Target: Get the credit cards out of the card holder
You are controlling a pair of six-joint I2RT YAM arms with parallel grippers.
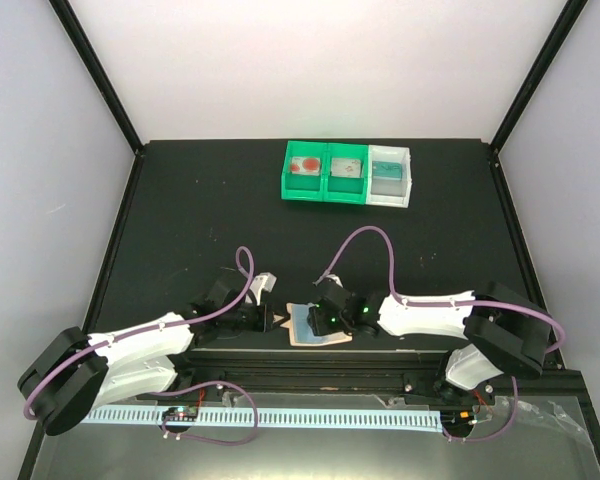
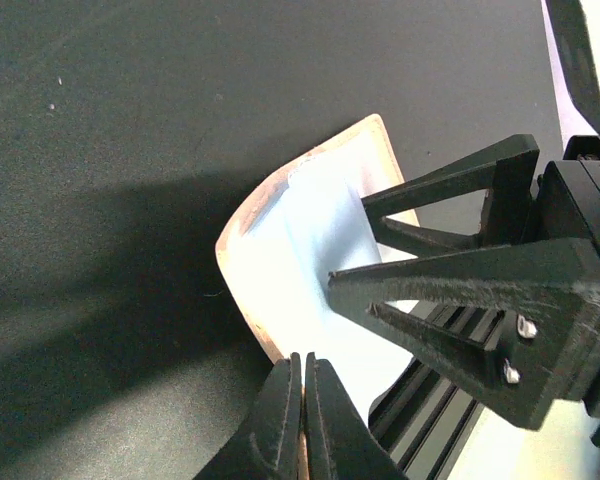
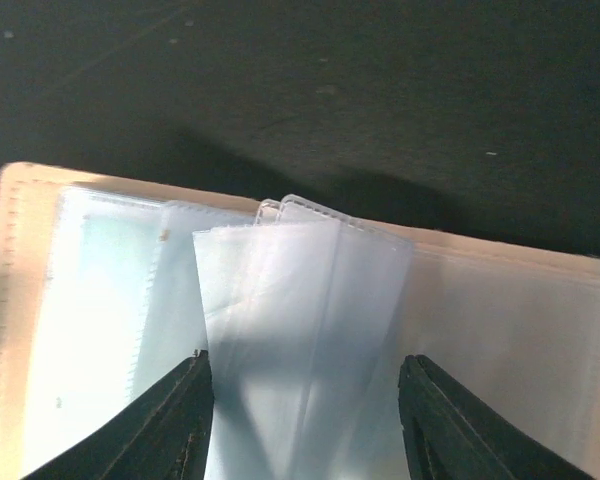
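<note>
The card holder (image 1: 318, 335) is seen lying open on the black worktop (image 1: 180, 220), at the 6 o'clock edge in the top view, just in front of the arm bases and between the two grippers. Its tan rim is turned upward and its pale blue inner panels are exposed.

The left gripper (image 1: 270, 318) is placed at the holder's 9 o'clock side. In the left wrist view its jaws are pressed together on the tan edge of the holder, a thin strip of which is seen pinched between the fingers (image 2: 280, 420). The held side is lifted and curved up from the worktop.

The right gripper (image 1: 318, 320) is set over the holder from its 3 o'clock side. Its jaws are held partly apart. In the right wrist view a fan of clear sleeves (image 3: 300, 300) is seen standing up between the two fingers (image 3: 180, 420), one finger at each side edge of the fan. Whether the pads touch the sleeves cannot be told.

What appears to be a pale teal credit card (image 3: 85, 300) is seen through the pocket at the holder's 9 o'clock end in that view. No card is seen lifted clear of the holder.

At 12 o'clock on the worktop, well apart from the holder, two joined green bins (image 1: 310, 193) and a white bin (image 1: 390, 200) are lined up, each with a small item inside.
</note>
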